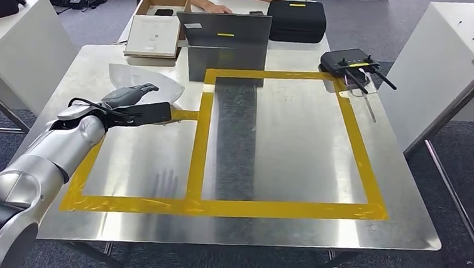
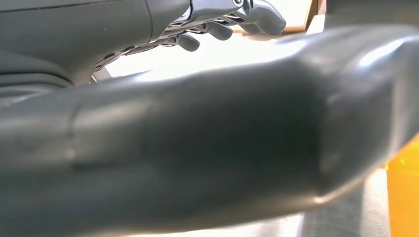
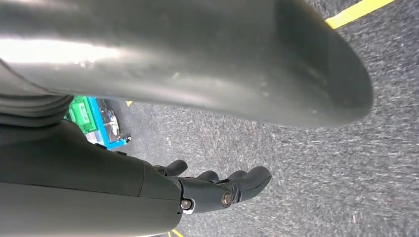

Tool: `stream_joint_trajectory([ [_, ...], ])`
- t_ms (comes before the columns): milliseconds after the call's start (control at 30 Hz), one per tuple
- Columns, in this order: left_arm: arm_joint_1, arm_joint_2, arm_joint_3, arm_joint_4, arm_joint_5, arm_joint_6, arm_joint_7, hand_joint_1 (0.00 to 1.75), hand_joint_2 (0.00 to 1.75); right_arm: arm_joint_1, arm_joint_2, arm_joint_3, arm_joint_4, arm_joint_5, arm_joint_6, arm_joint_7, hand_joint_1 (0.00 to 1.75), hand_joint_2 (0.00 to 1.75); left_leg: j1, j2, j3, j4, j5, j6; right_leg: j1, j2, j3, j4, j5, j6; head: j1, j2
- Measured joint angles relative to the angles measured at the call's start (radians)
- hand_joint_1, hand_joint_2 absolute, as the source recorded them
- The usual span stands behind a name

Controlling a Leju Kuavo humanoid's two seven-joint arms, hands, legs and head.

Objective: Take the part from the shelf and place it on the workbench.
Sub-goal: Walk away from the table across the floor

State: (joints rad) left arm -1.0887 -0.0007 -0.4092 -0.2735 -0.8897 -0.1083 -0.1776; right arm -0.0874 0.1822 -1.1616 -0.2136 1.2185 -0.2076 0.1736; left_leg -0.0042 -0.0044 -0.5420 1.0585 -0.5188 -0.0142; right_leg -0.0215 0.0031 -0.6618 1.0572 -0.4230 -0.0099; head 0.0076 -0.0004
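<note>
The left arm [image 1: 44, 158] is built of rounded, polished silver shells, with a matte black segment at its near end. A thin black cable loops over the wrist, beside a small light grey cover. The left hand [image 1: 137, 108] is dark grey to black, its thumb darker than its paler grey fingers [image 2: 217, 30], which in the left wrist view show ribbed metal links and a round screw head at a knuckle. The right hand [image 3: 217, 190] is the same matte dark grey, with rounded fingertips and two bright screw heads at its base, under a thick, glossy dark grey thumb [image 3: 197, 54]
</note>
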Motion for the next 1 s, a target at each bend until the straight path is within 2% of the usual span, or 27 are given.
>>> stream_joint_trajectory([
  [67, -0.002, 0.003, 0.002, -0.002, -0.001, 0.0, -0.001, 0.0, 0.0, 0.0, 0.001, 0.0, 0.0, 0.001, 0.003, 0.0, 0.0, 0.0, -0.008, -0.001, 0.01, -0.027, 0.004, 0.007, -0.003, 0.0, 0.001, -0.008, 0.014, 0.014, -0.001, 0.0],
  [133, -0.004, 0.003, 0.005, -0.003, -0.001, 0.0, 0.0, 0.0, 0.0, 0.0, 0.001, 0.0, 0.0, 0.001, 0.004, 0.0, 0.0, 0.0, -0.006, 0.002, 0.005, -0.043, 0.023, 0.02, -0.005, 0.001, -0.003, -0.012, 0.017, 0.028, -0.003, 0.0],
  [167, -0.004, 0.003, 0.006, -0.003, -0.001, 0.0, 0.0, 0.0, 0.0, 0.001, 0.001, 0.0, 0.0, 0.001, 0.004, 0.0, 0.0, 0.0, -0.003, 0.003, 0.002, -0.051, 0.036, 0.028, -0.004, 0.001, -0.011, 0.002, -0.002, 0.032, -0.003, 0.0],
  [200, -0.004, 0.002, 0.008, -0.003, -0.001, 0.0, 0.0, 0.0, 0.0, 0.001, 0.0, 0.0, 0.0, 0.001, 0.004, 0.001, 0.0, 0.0, 0.0, 0.004, -0.004, -0.057, 0.049, 0.034, -0.004, 0.001, -0.024, 0.036, -0.036, 0.035, -0.002, 0.0],
  [267, -0.003, 0.002, 0.013, -0.002, -0.002, 0.0, 0.001, 0.0, 0.0, 0.001, -0.001, 0.0, 0.0, 0.001, 0.005, 0.001, 0.0, 0.0, -0.002, 0.005, -0.028, -0.056, 0.068, 0.042, -0.003, 0.001, -0.06, 0.152, -0.123, 0.039, -0.001, 0.0],
  [300, -0.001, 0.002, 0.014, -0.002, -0.002, 0.0, 0.001, 0.0, 0.0, 0.001, -0.003, 0.0, 0.0, 0.001, 0.005, 0.0, 0.0, 0.0, -0.002, 0.005, -0.041, -0.053, 0.076, 0.043, -0.002, 0.001, -0.072, 0.206, -0.148, 0.04, -0.001, 0.0],
  [333, 0.002, 0.002, 0.015, -0.001, -0.002, 0.0, 0.001, 0.0, 0.0, 0.0, -0.004, 0.0, 0.0, 0.001, 0.005, 0.0, 0.0, 0.0, -0.003, 0.005, -0.054, -0.049, 0.082, 0.042, -0.002, 0.001, -0.071, 0.234, -0.153, 0.042, -0.002, 0.0],
  [367, 0.004, 0.002, 0.015, 0.0, -0.003, 0.0, 0.001, 0.0, 0.0, 0.0, -0.004, 0.0, 0.0, 0.001, 0.005, 0.0, 0.0, 0.0, -0.002, 0.005, -0.067, -0.044, 0.088, 0.04, -0.002, 0.0, -0.053, 0.227, -0.14, 0.042, -0.001, 0.0],
  [400, 0.005, 0.002, 0.016, 0.0, -0.006, 0.0, 0.001, 0.0, 0.0, 0.0, -0.005, 0.0, 0.0, 0.001, 0.005, 0.0, 0.0, 0.0, -0.001, 0.005, -0.079, -0.037, 0.093, 0.038, -0.003, 0.0, -0.017, 0.184, -0.117, 0.043, -0.002, 0.0],
  [433, 0.005, 0.002, 0.016, 0.0, -0.008, 0.0, 0.001, 0.0, 0.0, -0.001, -0.005, 0.0, 0.0, 0.002, 0.005, 0.0, 0.0, 0.0, 0.0, 0.005, -0.091, -0.029, 0.097, 0.034, -0.003, -0.002, 0.028, 0.119, -0.106, 0.042, -0.001, 0.0],
  [500, 0.005, 0.003, 0.019, -0.002, -0.012, 0.0, 0.002, 0.0, 0.0, -0.003, -0.005, 0.0, 0.0, 0.002, 0.005, 0.0, 0.0, 0.0, -0.001, 0.006, -0.106, -0.017, 0.103, 0.025, 0.002, -0.003, 0.091, 0.023, -0.094, 0.033, -0.002, 0.0],
  [533, 0.005, 0.003, 0.021, -0.002, -0.012, 0.0, 0.002, 0.0, 0.0, -0.004, -0.005, 0.0, 0.0, 0.002, 0.005, 0.0, 0.0, 0.0, -0.002, 0.006, -0.11, -0.014, 0.107, 0.019, 0.004, -0.002, 0.1, 0.004, -0.098, 0.026, -0.003, 0.0],
  [633, 0.005, 0.005, 0.024, -0.002, -0.014, -0.002, 0.001, 0.0, 0.0, -0.004, -0.005, 0.0, 0.0, 0.003, 0.005, 0.0, 0.0, 0.0, -0.003, 0.004, -0.117, -0.014, 0.116, 0.0, 0.003, -0.003, 0.09, -0.003, -0.081, 0.004, -0.004, 0.0],
  [667, 0.005, 0.007, 0.025, -0.002, -0.015, -0.002, 0.0, 0.0, 0.0, -0.005, -0.005, 0.0, 0.0, 0.003, 0.006, 0.0, 0.0, 0.0, -0.002, 0.004, -0.125, -0.001, 0.099, -0.007, 0.001, -0.004, 0.084, -0.007, -0.072, -0.003, -0.005, 0.0],
  [700, 0.005, 0.01, 0.026, -0.002, -0.016, -0.003, 0.0, 0.0, 0.0, -0.005, -0.005, 0.0, 0.0, 0.003, 0.006, 0.0, 0.0, 0.0, 0.0, 0.003, -0.138, 0.03, 0.068, -0.013, -0.002, -0.005, 0.077, -0.011, -0.062, -0.009, -0.006, 0.0],
  [733, 0.005, 0.012, 0.026, -0.002, -0.018, -0.003, -0.001, 0.0, 0.0, -0.005, -0.005, 0.0, 0.0, 0.002, 0.006, 0.0, 0.0, 0.0, 0.002, 0.003, -0.154, 0.08, 0.024, -0.019, -0.002, -0.005, 0.068, -0.012, -0.054, -0.013, -0.007, 0.0],
  [767, 0.005, 0.013, 0.027, -0.001, -0.02, -0.004, -0.001, 0.0, 0.0, -0.004, -0.005, 0.0, 0.0, 0.002, 0.006, 0.0, 0.0, 0.0, 0.004, 0.003, -0.172, 0.143, -0.019, -0.024, -0.002, -0.005, 0.059, -0.012, -0.046, -0.015, -0.008, 0.0],
  [800, 0.006, 0.013, 0.027, 0.0, -0.021, -0.005, -0.001, 0.0, 0.0, -0.004, -0.005, 0.0, 0.0, 0.002, 0.006, 0.0, 0.0, 0.0, 0.006, 0.003, -0.185, 0.201, -0.049, -0.028, -0.002, -0.005, 0.049, -0.012, -0.038, -0.014, -0.008, 0.0],
  [833, 0.007, 0.012, 0.027, 0.001, -0.023, -0.007, 0.0, 0.0, 0.0, -0.004, -0.005, 0.0, 0.0, 0.001, 0.006, 0.0, 0.0, 0.0, 0.007, 0.003, -0.187, 0.238, -0.06, -0.03, -0.002, -0.005, 0.039, -0.012, -0.03, -0.014, -0.008, 0.0],
  [867, 0.007, 0.011, 0.027, 0.002, -0.025, -0.008, 0.0, 0.0, 0.0, -0.004, -0.006, 0.0, 0.0, 0.0, 0.005, 0.0, 0.0, 0.0, 0.008, 0.004, -0.173, 0.242, -0.053, -0.031, -0.002, -0.005, 0.028, -0.011, -0.022, -0.012, -0.008, 0.0],
  [900, 0.007, 0.01, 0.028, 0.002, -0.027, -0.009, 0.0, 0.0, 0.0, -0.004, -0.006, 0.0, 0.0, 0.0, 0.005, 0.0, 0.0, 0.0, 0.009, 0.003, -0.14, 0.211, -0.032, -0.029, -0.002, -0.005, 0.019, -0.011, -0.013, -0.009, -0.008, 0.0],
  [933, 0.006, 0.008, 0.029, 0.003, -0.029, -0.01, 0.0, 0.0, 0.0, -0.004, -0.006, 0.0, 0.0, 0.0, 0.005, 0.0, 0.0, 0.0, 0.009, 0.003, -0.093, 0.151, -0.01, -0.026, -0.002, -0.005, 0.011, -0.011, -0.006, -0.006, -0.008, 0.0],
  [967, 0.005, 0.006, 0.029, 0.002, -0.03, -0.01, 0.0, 0.0, 0.0, -0.004, -0.005, 0.0, 0.0, 0.0, 0.005, 0.0, 0.0, 0.0, 0.008, 0.002, -0.041, 0.08, -0.001, -0.021, -0.001, -0.005, 0.005, -0.011, 0.001, -0.002, -0.008, 0.0],
  [1000, 0.004, 0.004, 0.03, 0.0, -0.032, -0.011, 0.0, 0.0, 0.0, -0.004, -0.005, 0.0, 0.0, 0.0, 0.004, 0.0, 0.0, 0.0, 0.006, 0.0, -0.004, 0.025, 0.002, -0.015, -0.001, -0.005, 0.001, -0.012, 0.008, 0.003, -0.008, 0.0],
])
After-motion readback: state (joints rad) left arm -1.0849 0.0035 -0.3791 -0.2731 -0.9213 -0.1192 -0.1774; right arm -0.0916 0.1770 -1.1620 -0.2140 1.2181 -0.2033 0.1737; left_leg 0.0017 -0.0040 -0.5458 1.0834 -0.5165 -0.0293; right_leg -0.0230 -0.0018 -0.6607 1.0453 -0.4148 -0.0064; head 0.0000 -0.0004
